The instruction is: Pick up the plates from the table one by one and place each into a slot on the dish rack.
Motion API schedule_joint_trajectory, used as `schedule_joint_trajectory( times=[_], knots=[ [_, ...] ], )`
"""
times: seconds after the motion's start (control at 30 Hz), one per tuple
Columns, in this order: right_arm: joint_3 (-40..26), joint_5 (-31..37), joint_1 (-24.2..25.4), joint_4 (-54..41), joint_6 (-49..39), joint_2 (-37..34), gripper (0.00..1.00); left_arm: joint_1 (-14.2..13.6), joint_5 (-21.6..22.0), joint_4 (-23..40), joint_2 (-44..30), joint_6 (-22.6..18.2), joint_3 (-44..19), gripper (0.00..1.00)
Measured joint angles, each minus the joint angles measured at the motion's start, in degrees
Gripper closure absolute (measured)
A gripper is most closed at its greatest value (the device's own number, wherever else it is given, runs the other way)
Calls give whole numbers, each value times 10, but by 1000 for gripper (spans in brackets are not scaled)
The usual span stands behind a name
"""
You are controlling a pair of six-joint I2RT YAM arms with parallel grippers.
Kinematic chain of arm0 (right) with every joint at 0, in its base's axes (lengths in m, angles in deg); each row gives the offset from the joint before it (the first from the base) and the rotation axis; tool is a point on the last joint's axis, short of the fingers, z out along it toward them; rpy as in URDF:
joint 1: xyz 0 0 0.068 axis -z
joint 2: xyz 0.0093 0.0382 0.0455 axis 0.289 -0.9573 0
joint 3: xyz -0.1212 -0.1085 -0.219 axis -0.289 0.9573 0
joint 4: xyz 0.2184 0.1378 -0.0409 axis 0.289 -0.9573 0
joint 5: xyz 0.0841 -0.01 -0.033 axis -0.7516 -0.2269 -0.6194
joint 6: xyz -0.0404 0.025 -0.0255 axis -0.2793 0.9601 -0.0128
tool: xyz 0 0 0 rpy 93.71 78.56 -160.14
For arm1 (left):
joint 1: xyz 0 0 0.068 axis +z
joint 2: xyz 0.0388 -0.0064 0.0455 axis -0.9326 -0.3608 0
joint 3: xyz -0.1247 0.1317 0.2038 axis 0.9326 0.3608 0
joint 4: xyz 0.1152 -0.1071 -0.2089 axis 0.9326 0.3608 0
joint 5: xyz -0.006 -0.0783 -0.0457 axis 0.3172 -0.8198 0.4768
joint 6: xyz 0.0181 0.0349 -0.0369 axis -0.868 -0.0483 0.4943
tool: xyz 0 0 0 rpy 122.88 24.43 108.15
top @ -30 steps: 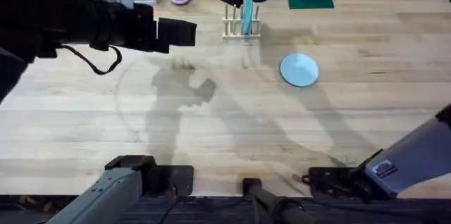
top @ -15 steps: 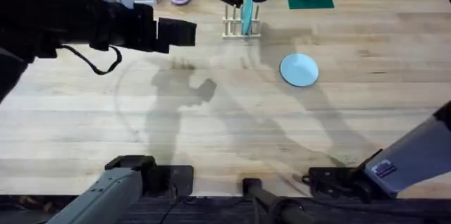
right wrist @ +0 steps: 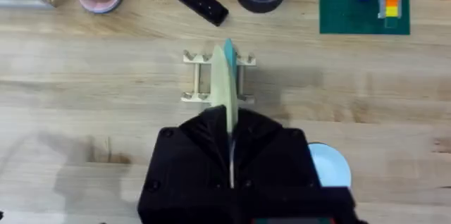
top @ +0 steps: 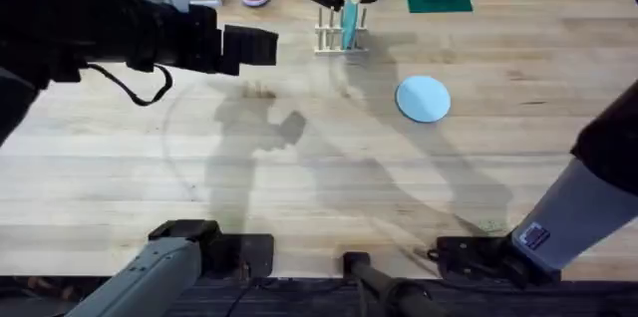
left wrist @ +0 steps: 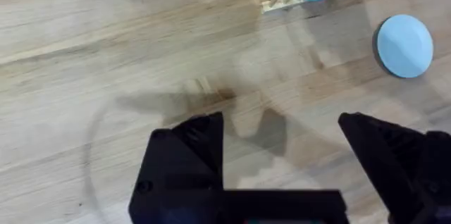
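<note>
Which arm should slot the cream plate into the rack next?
Right. Its hand is shut on the cream plate, held edge-up right over the dish rack beside the teal plate. The left hand is open, well short of the rack.

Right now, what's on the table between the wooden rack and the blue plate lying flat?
Nothing. From overhead, bare table separates the dish rack from the light blue plate.
</note>
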Motion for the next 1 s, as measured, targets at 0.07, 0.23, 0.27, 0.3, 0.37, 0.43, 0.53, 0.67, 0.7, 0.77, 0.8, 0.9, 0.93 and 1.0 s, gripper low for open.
schedule_joint_trajectory(
  times=[0.07, 0.23, 0.27, 0.3, 0.37, 0.43, 0.53, 0.67, 0.7, 0.77, 0.8, 0.9, 0.93, 1.0],
  knots=[
    [0, 0, -3, 0, 2, -8, 971, 0, 0, 0, 0, 0, 0, 5],
    [0, 0, -5, 1, 2, -38, 972, 0, 0, 0, 0, 0, 0, 5],
    [0, 0, -5, 1, 3, -43, 972, 0, 0, 0, 0, 0, 0, 6],
    [0, 0, -5, 3, 4, -49, 971, 0, 0, 0, 0, 0, 0, 6],
    [0, 0, -5, 10, 4, -61, 972, 0, 0, 0, 0, 0, 0, 6],
    [0, 0, -5, 17, 4, -69, 972, 0, 0, 0, 0, 0, 0, 6],
    [0, 0, -5, 25, 4, -82, 972, 0, 0, 0, 0, 0, 0, 6],
    [0, 0, -5, 31, 5, -98, 972, 0, 0, 0, 0, 0, 0, 6],
    [0, 0, -5, 32, 6, -102, 972, 0, 0, 0, 0, 0, 0, 6],
    [0, 0, -5, 37, 6, -112, 972, 0, 0, 0, 0, 0, 0, 5],
    [0, 0, -5, 39, 6, -115, 972, 0, 0, 0, 0, 0, 0, 5],
    [0, 0, -4, 51, 6, -125, 972, 0, 0, 0, 0, 0, 0, 5],
    [0, 0, -3, 55, 6, -127, 972, 0, 0, 0, 0, 0, 0, 5],
    [0, 0, -1, 62, 6, -129, 972, 0, 0, 0, 0, 0, 0, 5]
  ],
)
